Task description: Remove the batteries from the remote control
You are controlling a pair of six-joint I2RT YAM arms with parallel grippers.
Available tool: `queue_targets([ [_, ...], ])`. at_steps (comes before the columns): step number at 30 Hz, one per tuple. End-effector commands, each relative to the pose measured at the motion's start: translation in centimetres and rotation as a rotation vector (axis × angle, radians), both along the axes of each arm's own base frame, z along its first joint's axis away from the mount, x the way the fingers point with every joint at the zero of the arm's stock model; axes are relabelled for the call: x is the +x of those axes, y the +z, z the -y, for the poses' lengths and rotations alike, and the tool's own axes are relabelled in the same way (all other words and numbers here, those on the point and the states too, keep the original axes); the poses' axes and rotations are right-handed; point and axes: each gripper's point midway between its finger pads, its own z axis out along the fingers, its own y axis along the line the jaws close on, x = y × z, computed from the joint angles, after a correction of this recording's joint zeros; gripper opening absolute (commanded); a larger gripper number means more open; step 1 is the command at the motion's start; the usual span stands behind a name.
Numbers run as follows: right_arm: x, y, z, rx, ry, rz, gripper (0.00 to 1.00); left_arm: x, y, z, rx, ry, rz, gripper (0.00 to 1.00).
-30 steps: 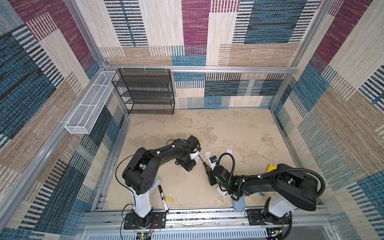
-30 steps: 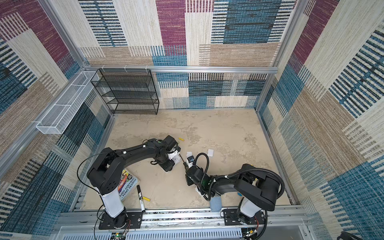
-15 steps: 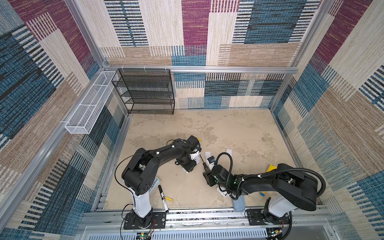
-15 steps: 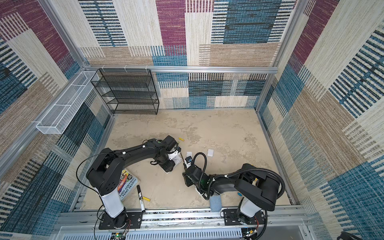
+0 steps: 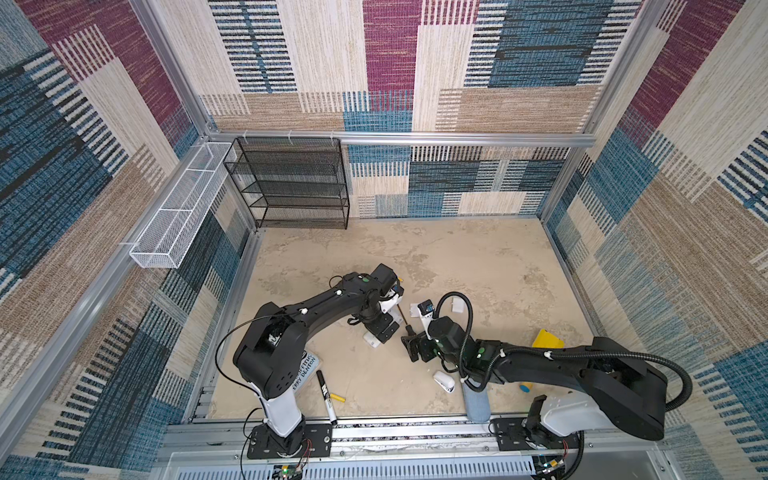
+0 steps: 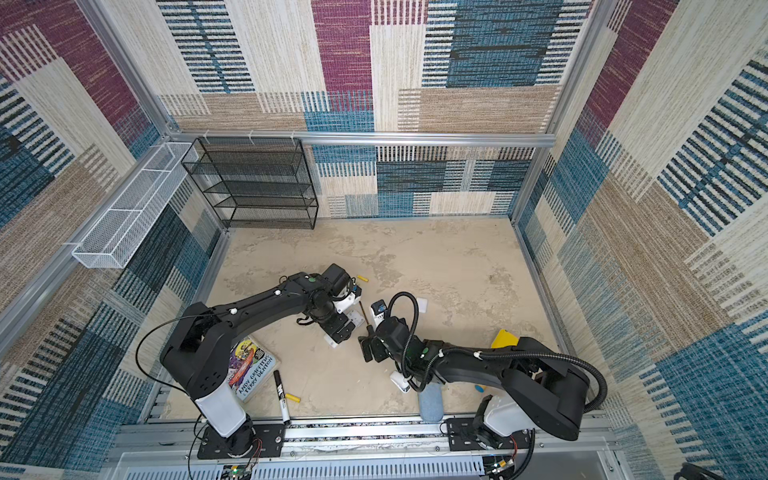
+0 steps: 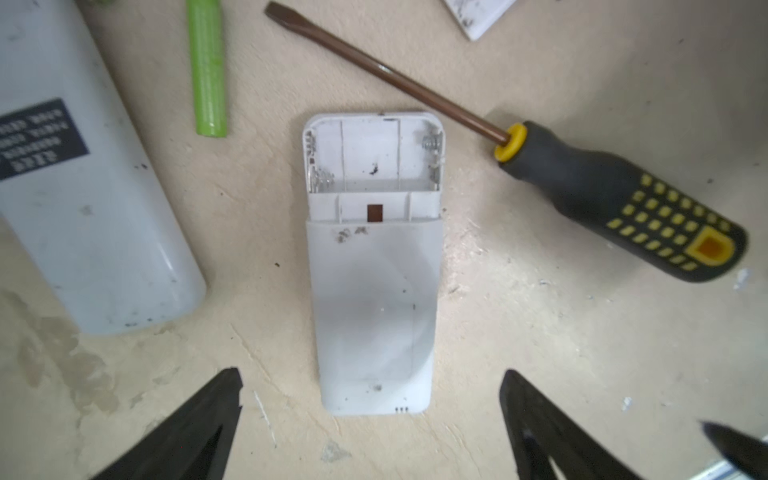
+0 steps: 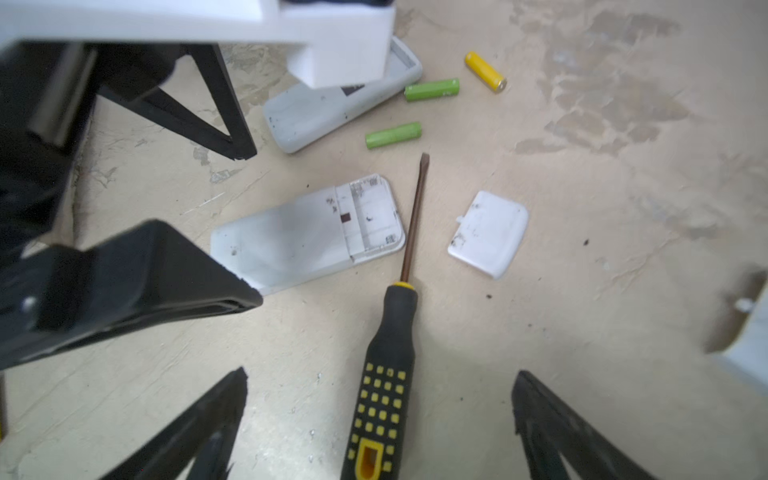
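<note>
The left gripper [image 7: 372,376] hangs over the remote [image 7: 374,266] with its jaws released wide. The remote's closed end lies between the fingertips and touches neither, with bare table [image 7: 540,316] on both sides. The remote lies face down with its compartment uncovered, springs and bare walls showing.

The right gripper [image 8: 380,376] is spread just as wide, astride the screwdriver [image 8: 388,357] handle. A strip of table shows on each side, and it grasps nothing. The shaft runs just beside the edge of the remote's compartment end with a thin gap between them. The cover [image 8: 488,232] lies apart on the shaft's other side.

The batteries are out on the table. One green battery [image 8: 394,135] lies near the screwdriver tip. Another green battery [image 8: 432,89] and a yellow battery [image 8: 485,71] lie just beyond it, all beside a second remote [image 8: 332,112]. In a top view a further yellow battery [image 6: 293,397] lies beside the marker [image 6: 281,395] near the front edge — well apart from the rest.

In both top views the grippers sit close together mid-table. Behind them open tabletop runs back to the rack [image 5: 291,183] and across to the right wall.
</note>
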Motion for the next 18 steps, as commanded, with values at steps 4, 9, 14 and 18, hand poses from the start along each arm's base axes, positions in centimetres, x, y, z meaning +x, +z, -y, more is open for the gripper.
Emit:
queue_targets([
  [4, 2.9, 5.0, 2.5, 0.000, -0.057, 0.102, 1.00, 1.8, 4.2, -0.3, -0.082, 0.016, 0.108, 0.99],
  [9, 7.0, 8.9, 8.7, 0.002, -0.192, 0.192, 1.00, 4.6, 9.1, -3.0, -0.193, 0.115, 0.284, 0.99],
  [14, 10.1, 10.2, 16.0, -0.012, -0.328, 0.243, 1.00, 7.0, 12.2, -7.8, -0.290, 0.272, 0.476, 0.99],
  [18, 11.7, 9.4, 19.9, -0.054, -0.409, 0.282, 1.00, 7.9, 12.2, -11.5, -0.288, 0.383, 0.545, 0.99],
])
